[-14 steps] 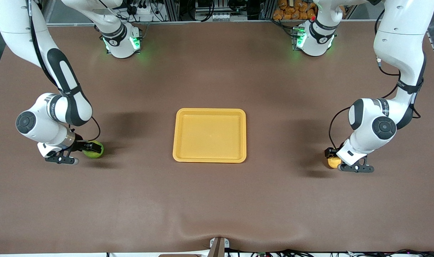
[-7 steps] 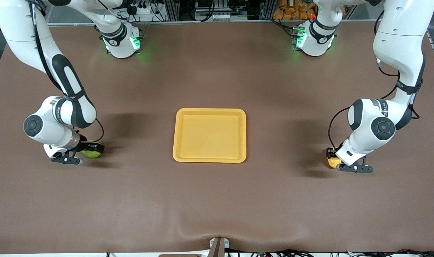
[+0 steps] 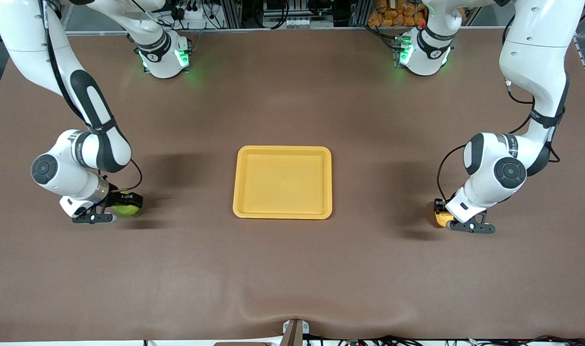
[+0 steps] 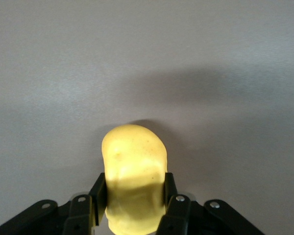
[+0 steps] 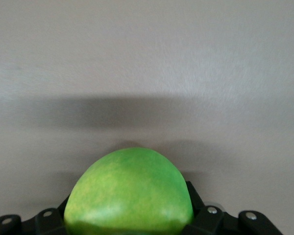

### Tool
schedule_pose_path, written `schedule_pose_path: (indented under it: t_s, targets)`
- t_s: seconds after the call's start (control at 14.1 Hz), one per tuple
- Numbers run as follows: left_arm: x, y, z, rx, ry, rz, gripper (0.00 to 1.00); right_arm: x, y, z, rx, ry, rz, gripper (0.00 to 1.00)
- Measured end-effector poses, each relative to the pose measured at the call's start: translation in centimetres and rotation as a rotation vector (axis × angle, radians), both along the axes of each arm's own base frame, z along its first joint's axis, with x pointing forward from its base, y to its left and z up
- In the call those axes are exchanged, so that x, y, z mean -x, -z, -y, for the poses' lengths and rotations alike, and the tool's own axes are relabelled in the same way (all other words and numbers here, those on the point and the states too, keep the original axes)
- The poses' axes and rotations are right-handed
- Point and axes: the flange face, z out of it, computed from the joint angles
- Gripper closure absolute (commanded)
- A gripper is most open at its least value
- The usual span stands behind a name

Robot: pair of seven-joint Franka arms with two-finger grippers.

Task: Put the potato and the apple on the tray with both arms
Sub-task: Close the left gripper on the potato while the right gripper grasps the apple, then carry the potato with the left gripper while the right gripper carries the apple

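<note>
Left end effector (image 3: 443,217) clamped on potato (image 3: 441,219), right end effector (image 3: 119,204) on apple (image 3: 126,209), both low over table (image 3: 292,269) ends. Lift clear, carry inward, lower inside tray (image 3: 282,214) rim, release apart.

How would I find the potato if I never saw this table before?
Start at the yellow tray mid-table, then go toward the left arm's end. There the left gripper pinches the potato: a yellow, oblong lump, unlike the round green apple in the right gripper.
</note>
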Motion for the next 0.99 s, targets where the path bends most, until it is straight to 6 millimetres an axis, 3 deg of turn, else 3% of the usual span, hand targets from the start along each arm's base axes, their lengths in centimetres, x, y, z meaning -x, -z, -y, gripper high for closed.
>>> schedule_pose_path:
  t_s: [0.5, 0.71, 0.99]
  targets:
    - [0.5, -5.2, 4.6, -0.007, 0.053, -0.057, 0.80, 0.6, -6.3, 0.5, -0.032, -0.269, -0.020, 1.00]
    - [0.9, -7.0, 7.9, -0.021, 0.043, -0.090, 0.80, 0.7, -8.0, 0.2, -0.062, -0.488, -0.047, 1.00]
    - [1.7, -8.4, 13.2, -0.035, 0.010, -0.108, 0.83, -1.0, -11.0, -0.7, -0.074, -0.742, -0.019, 1.00]
